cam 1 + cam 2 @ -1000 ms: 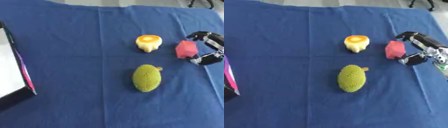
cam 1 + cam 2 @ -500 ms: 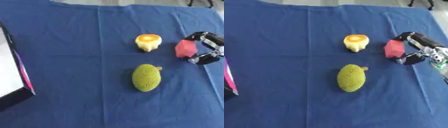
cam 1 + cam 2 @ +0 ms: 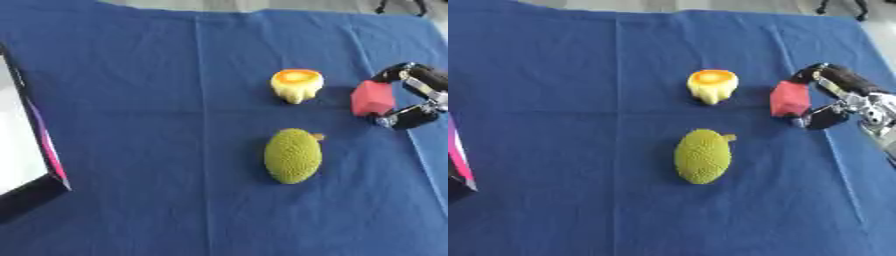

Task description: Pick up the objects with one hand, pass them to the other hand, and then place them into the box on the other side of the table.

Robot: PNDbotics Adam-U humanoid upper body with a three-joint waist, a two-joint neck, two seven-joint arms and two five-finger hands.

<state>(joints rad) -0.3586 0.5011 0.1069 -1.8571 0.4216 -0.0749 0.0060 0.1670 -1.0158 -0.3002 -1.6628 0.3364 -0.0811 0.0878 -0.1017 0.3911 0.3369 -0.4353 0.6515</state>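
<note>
A small red block (image 3: 788,98) lies on the blue cloth at the right. My right hand (image 3: 843,97) comes in from the right edge, its fingers and thumb curved round the block from above and below, touching or almost touching it. A yellow and orange fruit-like piece (image 3: 711,85) stands left of the block. A green bumpy oval fruit (image 3: 703,155) lies nearer to me, in the middle. The box (image 3: 22,150), white inside with a black and pink rim, sits at the left edge. My left hand shows in neither view.
The blue cloth (image 3: 149,90) covers the whole table, with wide bare room between the box and the fruits. The table's far edge runs along the top, with grey floor beyond.
My right hand has drawn its fingers a little closer round the red block. The block and both fruits have stayed in place.
</note>
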